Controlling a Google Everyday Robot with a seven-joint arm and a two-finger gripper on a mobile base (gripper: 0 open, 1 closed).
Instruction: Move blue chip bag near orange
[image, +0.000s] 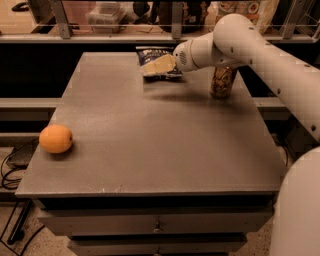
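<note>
One grey bench (165, 150) carries all. Blue chip bag (150, 52): dark crinkly foil, white lettering, flat at bench's far edge, directly beneath tool (150, 68). Tool lies over bag's middle; apart or together, cannot tell. Orange (56, 139): round, smooth, well apart from tool, by bench's left edge.

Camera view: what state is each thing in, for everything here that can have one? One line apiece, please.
blue chip bag: lying at the far edge of the table, partly covered by the gripper.
orange: resting near the left edge, far from the bag.
gripper: low over the bag; contact cannot be told.
can: upright, right of the bag, partly behind the arm.
drawer: shut.
</note>
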